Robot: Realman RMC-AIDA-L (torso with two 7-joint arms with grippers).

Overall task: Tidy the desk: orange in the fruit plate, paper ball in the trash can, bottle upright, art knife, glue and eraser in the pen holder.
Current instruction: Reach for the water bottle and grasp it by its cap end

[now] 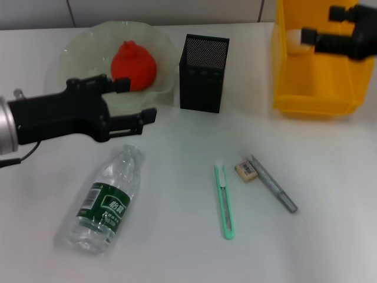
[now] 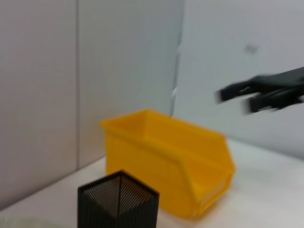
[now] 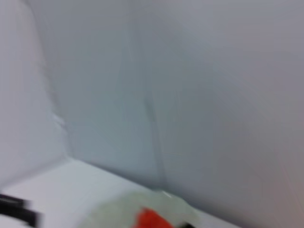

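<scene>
The orange (image 1: 134, 65) lies in the pale green fruit plate (image 1: 82, 44). My left gripper (image 1: 136, 100) hovers just in front of the plate, open and empty. A clear bottle (image 1: 106, 203) with a green label lies on its side near the front left. The green art knife (image 1: 225, 200), the eraser (image 1: 245, 171) and the grey glue stick (image 1: 272, 184) lie on the table in front of the black mesh pen holder (image 1: 203, 73). My right gripper (image 1: 321, 23) is open above the yellow trash can (image 1: 315, 88). The white paper ball (image 1: 296, 41) shows inside the can, beside one fingertip.
A wall runs behind the table, close to the plate and the bin. In the left wrist view, the pen holder (image 2: 118, 202) stands in front of the yellow bin (image 2: 166, 161), with the right gripper (image 2: 244, 97) above it.
</scene>
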